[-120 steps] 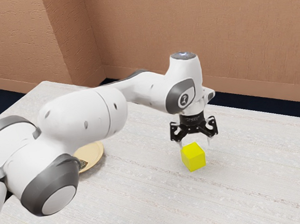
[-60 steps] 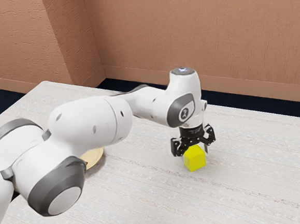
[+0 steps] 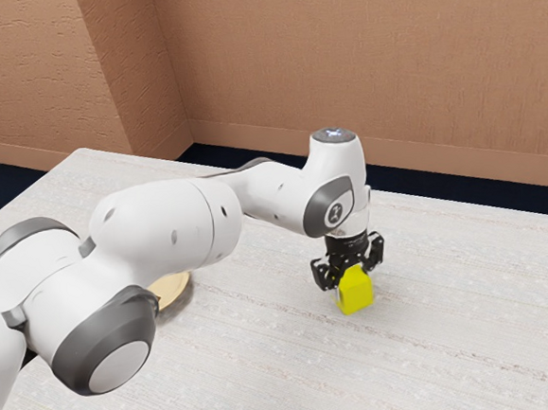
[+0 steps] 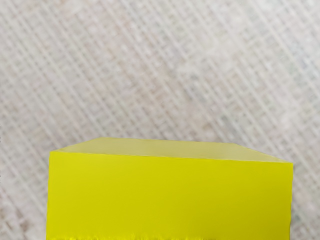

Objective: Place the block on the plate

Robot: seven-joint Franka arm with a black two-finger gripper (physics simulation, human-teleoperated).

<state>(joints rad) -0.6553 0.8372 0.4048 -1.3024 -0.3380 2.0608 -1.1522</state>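
Item one: block (image 3: 357, 295), yellow and cube-like, right of centre and below the middle of the exterior view, well apart from the plate. We read it as upright, low at the tabletop (image 3: 455, 333). A broad side faces the lower right of that frame, its bottom edge climbing gently to the right. We find no evident long axis. In the wrist view, it spans much of the lower frame, one flat yellow face broad to us, the upper edge of that face running nearly level and dipping slightly to the right, with a paler face narrowing above it.

Item two: pincer (image 3: 353, 287), black, pointing down over the block. We record it as clamped on the block, its fingers drawn in at the sides.

Item three: plate (image 3: 174, 286), tan, left of centre in the exterior view, partly hidden by the arm (image 3: 157, 231).

Item four: arm, white with dark grey joints, reaching from the left edge to right of centre.

Item five: tabletop, pale, with streaked grain, below a brown wall (image 3: 358, 65) across the upper frame.
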